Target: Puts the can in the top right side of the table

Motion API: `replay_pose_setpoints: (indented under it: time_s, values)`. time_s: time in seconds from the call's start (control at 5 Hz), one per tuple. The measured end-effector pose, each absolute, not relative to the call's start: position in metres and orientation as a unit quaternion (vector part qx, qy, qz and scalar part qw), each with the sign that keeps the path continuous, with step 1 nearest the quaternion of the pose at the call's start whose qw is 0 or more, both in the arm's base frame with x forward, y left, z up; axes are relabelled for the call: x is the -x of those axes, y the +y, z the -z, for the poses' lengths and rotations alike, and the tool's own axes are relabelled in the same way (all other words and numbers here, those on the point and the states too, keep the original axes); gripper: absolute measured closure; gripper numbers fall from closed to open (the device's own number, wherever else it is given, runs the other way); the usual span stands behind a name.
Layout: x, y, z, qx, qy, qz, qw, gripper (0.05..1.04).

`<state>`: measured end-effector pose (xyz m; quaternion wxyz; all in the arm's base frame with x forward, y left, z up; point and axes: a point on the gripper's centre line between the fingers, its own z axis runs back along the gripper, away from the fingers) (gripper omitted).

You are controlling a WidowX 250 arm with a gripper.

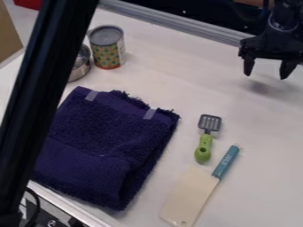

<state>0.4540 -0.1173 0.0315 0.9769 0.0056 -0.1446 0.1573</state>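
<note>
My gripper hung empty, fingers apart — picking up the can came first, so I had to cross the table

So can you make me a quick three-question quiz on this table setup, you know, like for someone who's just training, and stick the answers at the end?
1. True or false: the can is sitting on top of the folded towel.
2. What colour is the handle of the slotted spatula? a) red, b) green, c) black
3. Fill in the blank: the jaws of the gripper, at the upper right of the view, are ____.

Key:
1. False; the can stands upright on the table, clear of the towel.
2. b
3. open
</note>
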Motion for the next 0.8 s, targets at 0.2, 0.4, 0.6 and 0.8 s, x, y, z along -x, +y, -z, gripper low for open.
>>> replay_pose_setpoints:
  time_s: [0.2, 0.4, 0.6, 0.8]
  values:
    - [-0.447, -0.115, -0.009, -0.016, -0.12, -0.164, 0.979, 0.084]
    - [-0.44, -0.098, -0.011, -0.053, -0.129, -0.202, 0.97, 0.084]
    - [-0.441, -0.086, -0.036, -0.056, -0.14, -0.23, 0.961, 0.084]
    - [-0.438, -0.071, -0.06, -0.048, -0.134, -0.256, 0.956, 0.084]
